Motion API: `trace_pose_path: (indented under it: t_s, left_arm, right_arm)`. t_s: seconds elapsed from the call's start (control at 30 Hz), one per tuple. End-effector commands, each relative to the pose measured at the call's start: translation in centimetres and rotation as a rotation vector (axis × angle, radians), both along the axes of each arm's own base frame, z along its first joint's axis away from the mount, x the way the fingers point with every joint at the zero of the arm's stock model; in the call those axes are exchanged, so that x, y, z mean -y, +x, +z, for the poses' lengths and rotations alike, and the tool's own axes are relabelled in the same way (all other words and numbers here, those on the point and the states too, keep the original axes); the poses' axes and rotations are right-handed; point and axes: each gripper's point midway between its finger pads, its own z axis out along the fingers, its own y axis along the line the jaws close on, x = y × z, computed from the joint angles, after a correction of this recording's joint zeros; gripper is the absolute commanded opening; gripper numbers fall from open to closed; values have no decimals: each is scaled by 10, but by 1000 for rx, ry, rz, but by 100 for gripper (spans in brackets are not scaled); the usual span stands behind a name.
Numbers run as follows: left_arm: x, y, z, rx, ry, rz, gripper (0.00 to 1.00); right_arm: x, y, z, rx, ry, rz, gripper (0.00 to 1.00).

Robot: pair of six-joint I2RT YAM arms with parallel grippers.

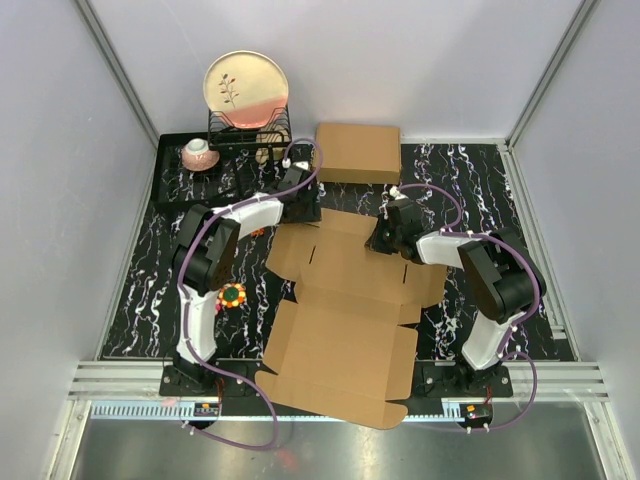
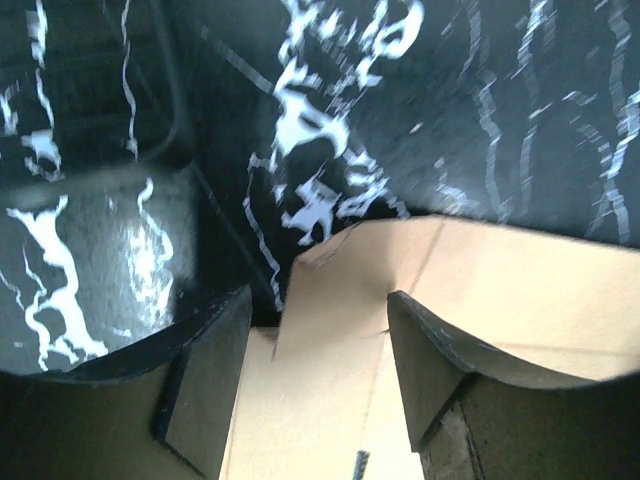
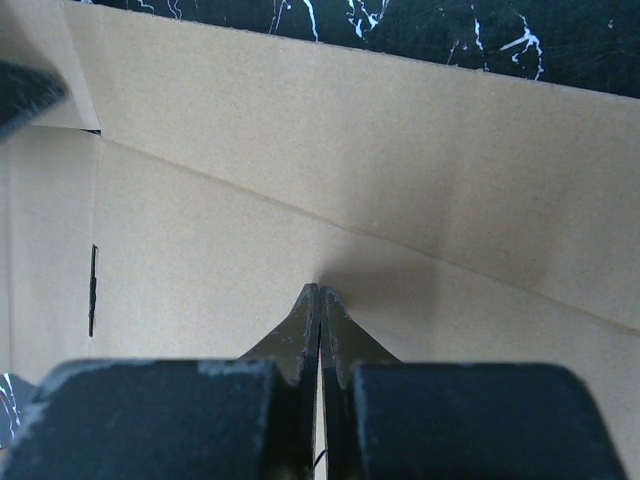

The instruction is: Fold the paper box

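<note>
- Right wrist view: nearest the lens, the right gripper [image 3: 318,292] has its two black fingers pressed together with nothing between them. The joined tips rest on the paper box [image 3: 400,200], a plain brown corrugated cardboard sheet, just short of a crease that runs slantwise across the view. A narrow slot is cut into the panel at the left. A strip of the black, white-veined marble-pattern table [image 3: 450,30] shows beyond the far edge.
- Left wrist view: the left gripper [image 2: 318,300] stands spread, and its dark fingers [image 2: 210,380] straddle a corner of the paper box [image 2: 480,280] where a flap meets the table [image 2: 400,120]. You are not pinching anything here, as far as the view shows.
- Top view: the paper box [image 1: 345,310] lies opened out, almost flat, in the middle of the table [image 1: 480,190] between the arms. Its near panel overhangs the table's near edge.
- The left gripper [image 1: 295,205] is at the far-left corner of the sheet and the right gripper [image 1: 385,235] is on the far panel.
- Beyond them sits a made-up brown cardboard box [image 1: 357,152]. A black wire rack [image 1: 250,130] holding a cream and pink plate [image 1: 246,88] stands at the far left.
- Step in hand, as I judge it: an early fold, with your right tips pinning the panel beside its crease while the left lines up on a side flap.
- Next move: bring the spread fingers round the flap edge, close on it, then swing it up about its crease while the right keeps the sheet from sliding.
</note>
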Motion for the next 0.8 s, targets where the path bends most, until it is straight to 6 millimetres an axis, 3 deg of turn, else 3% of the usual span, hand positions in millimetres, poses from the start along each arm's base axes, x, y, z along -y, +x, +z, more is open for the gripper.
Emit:
trace_pose_path:
  t_s: [0.0,0.23,0.5,0.63,0.77]
  left_arm:
    - [-20,3,13,51,-5,43,64]
    - [-41,1,14,53,13,74,64]
    - [-14,0,30,101,-113,-6,56]
    - [-4,-5,29,89,-141,-44,50]
    - [0,-11,34,118,-165,-46,45]
  right_arm:
    - [6,-9,-16,-35,-45,9,0]
    - [7,-10,-13,-28,-48,9,0]
    - [7,-10,-13,-27,-47,7,0]
    - [7,-10,-12,-24,-46,7,0]
    - [8,-10,-12,-25,-47,6,0]
